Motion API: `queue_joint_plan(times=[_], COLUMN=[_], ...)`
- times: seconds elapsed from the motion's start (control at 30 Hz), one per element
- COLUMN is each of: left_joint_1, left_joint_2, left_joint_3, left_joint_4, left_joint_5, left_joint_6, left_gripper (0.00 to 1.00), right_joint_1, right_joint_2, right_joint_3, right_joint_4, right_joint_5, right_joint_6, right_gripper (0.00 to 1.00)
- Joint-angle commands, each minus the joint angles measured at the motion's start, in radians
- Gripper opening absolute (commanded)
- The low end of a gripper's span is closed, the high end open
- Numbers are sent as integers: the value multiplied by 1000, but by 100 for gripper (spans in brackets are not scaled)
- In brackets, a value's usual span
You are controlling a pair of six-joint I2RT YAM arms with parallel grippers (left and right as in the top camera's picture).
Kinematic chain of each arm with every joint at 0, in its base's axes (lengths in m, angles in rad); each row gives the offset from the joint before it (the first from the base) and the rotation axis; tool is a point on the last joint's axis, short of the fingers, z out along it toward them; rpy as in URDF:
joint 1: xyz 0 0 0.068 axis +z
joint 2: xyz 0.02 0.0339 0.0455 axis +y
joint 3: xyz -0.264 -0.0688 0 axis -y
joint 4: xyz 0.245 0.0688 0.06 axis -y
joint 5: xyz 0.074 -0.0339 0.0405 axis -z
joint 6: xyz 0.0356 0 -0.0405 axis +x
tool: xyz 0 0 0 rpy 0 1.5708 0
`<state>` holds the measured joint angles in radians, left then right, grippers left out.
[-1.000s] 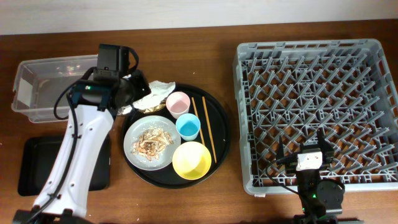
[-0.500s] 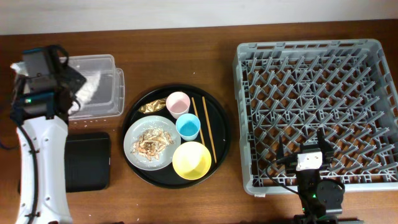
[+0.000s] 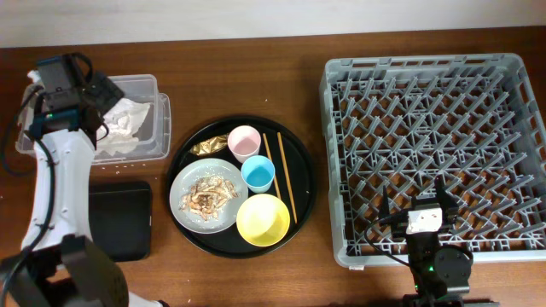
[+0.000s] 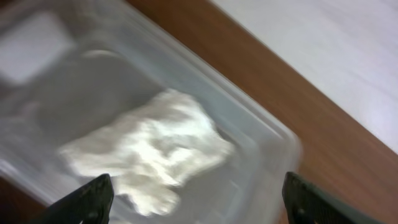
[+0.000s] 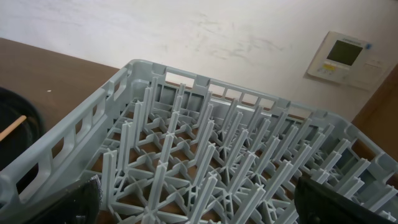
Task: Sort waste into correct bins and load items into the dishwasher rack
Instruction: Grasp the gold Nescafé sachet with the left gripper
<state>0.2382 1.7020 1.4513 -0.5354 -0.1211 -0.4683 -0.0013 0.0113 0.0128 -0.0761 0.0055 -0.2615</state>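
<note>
Blurred left wrist view: the left gripper [image 4: 198,198] is spread wide and empty over the napkin [image 4: 146,152], which lies in the clear tub [image 4: 264,146], far left. Overhead hides its fingers. The right gripper [image 5: 199,202], likewise spread and empty, faces the rack [image 5: 186,149].

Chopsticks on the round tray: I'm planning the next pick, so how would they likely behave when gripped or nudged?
The chopsticks look thin and wooden, so probably light and stiff. They lie flat on the black tray, so a nudge would likely slide or roll them. One runs close beside the blue cup, which a grasp might bump.
</note>
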Motion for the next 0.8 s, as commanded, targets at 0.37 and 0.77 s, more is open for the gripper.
queue_joint_plan(times=[0.37, 0.77], left_joint_1=[-308, -354], left_joint_2=[19, 297], left_joint_3=[6, 6], left_joint_4=[-303, -225], left_joint_5=[284, 260], left_joint_6=[408, 643], left_gripper=[59, 73], right_joint_1=[-5, -5], right_joint_2=[-7, -7], right_joint_3=[-7, -7], right_joint_4=[-3, -3], right_joint_5=[-2, -2], right_joint_6=[12, 12], right_gripper=[99, 99])
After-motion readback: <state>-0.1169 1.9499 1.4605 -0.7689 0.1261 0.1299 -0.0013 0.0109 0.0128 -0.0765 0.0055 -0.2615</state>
